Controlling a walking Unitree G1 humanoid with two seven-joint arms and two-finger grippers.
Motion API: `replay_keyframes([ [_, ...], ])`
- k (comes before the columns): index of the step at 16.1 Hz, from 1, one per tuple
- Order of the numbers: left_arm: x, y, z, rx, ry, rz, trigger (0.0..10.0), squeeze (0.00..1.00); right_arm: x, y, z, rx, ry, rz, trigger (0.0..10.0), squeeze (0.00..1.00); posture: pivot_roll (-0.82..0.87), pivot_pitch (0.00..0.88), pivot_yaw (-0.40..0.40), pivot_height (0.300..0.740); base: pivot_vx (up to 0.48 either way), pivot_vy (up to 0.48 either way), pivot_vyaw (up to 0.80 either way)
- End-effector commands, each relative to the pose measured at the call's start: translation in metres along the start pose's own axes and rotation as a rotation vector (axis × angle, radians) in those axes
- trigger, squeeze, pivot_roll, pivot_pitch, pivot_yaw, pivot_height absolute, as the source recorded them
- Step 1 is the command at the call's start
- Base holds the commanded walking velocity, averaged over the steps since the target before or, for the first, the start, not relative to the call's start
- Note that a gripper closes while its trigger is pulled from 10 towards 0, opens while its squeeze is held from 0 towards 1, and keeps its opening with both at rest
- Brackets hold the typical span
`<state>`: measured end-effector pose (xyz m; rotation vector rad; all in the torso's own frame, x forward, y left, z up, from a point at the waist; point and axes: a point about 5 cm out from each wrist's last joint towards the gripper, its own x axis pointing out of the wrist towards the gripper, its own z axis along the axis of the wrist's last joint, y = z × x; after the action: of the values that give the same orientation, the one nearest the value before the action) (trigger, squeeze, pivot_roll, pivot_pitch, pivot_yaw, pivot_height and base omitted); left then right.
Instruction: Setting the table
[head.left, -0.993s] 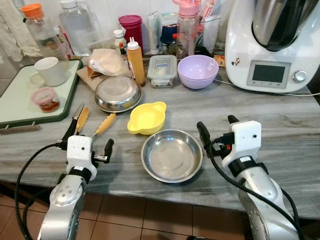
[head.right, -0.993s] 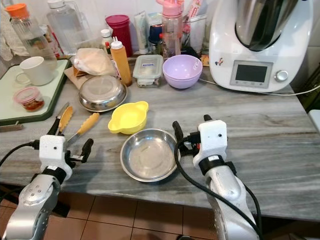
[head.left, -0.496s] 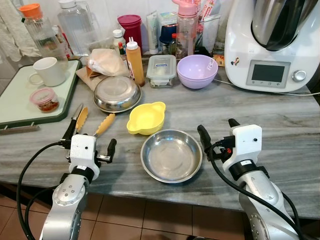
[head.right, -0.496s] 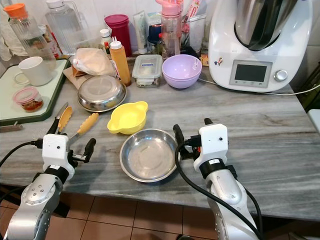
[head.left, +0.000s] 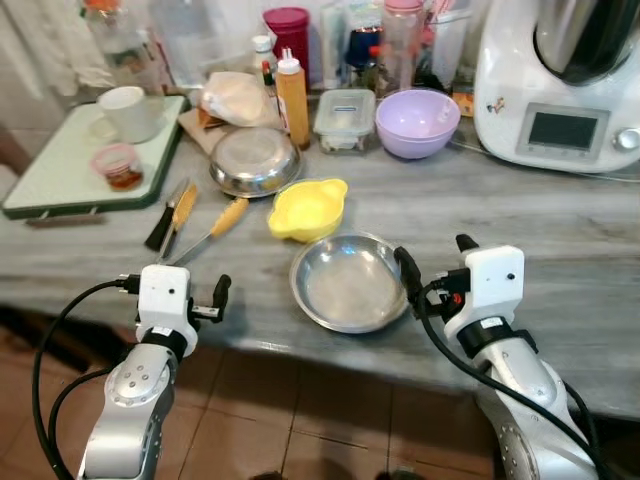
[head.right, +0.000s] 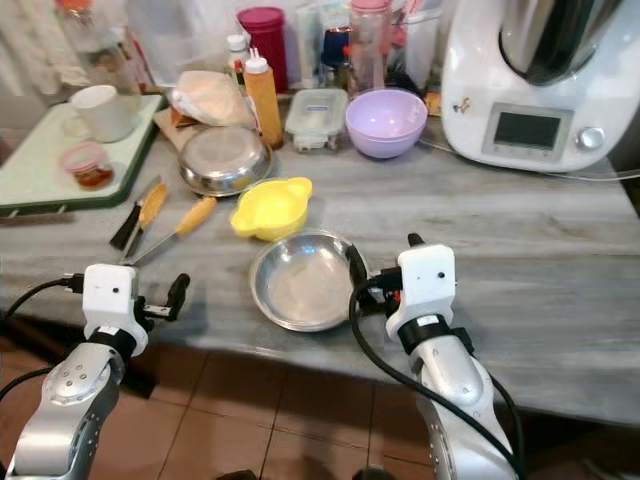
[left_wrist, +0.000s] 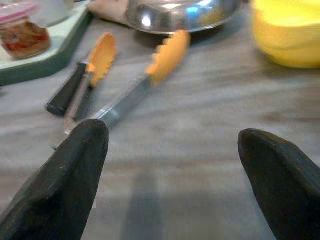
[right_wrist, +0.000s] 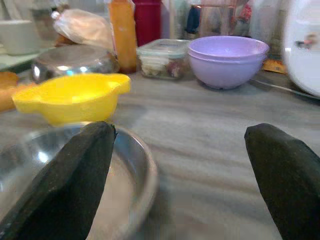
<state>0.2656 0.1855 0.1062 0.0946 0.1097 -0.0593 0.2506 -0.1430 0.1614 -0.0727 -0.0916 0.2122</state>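
Observation:
A steel bowl (head.left: 345, 283) lies near the counter's front edge, with a yellow bowl (head.left: 307, 208) just behind it. Orange-tipped tongs (head.left: 205, 228) lie to the left, next to a second steel bowl (head.left: 255, 160) turned upside down. A purple bowl (head.left: 417, 122) stands at the back. My right gripper (head.left: 435, 255) is open beside the front bowl's right rim, one finger over that rim (right_wrist: 145, 170). My left gripper (left_wrist: 170, 165) is open and empty at the counter's front edge, pointing at the tongs (left_wrist: 135, 90).
A green tray (head.left: 60, 170) with a white mug (head.left: 130, 112) and a small jar stands at the back left. A white kitchen machine (head.left: 565, 90) fills the back right. Bottles and a lidded container (head.left: 343, 120) line the back wall. Tiled floor (head.left: 330, 430) shows below the counter edge.
The whole picture has shifted: the counter now sits higher and farther, with more floor showing, so the camera has moved back. Both grippers stay open and empty, now nearer the front edge.

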Motion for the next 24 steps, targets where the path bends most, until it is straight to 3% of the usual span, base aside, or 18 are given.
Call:
replay_keyframes([
  [1, -0.0013, 0.0015, -0.001, 0.016, 0.012, 0.004, 10.0, 0.0, -0.001, 0.0005, 0.0014, 0.005, -0.006, -0.002, 10.0, 0.0, -0.06, 0.079, 0.08, 0.74, -0.345, 0.0, 0.0],
  [24, 0.0035, -0.0049, 0.0025, 0.034, -0.012, -0.028, 10.0, 0.0, 0.0035, 0.0009, -0.0036, 0.031, 0.019, -0.012, 10.0, 0.0, -0.05, 0.084, 0.084, 0.74, -0.338, 0.0, 0.0],
])
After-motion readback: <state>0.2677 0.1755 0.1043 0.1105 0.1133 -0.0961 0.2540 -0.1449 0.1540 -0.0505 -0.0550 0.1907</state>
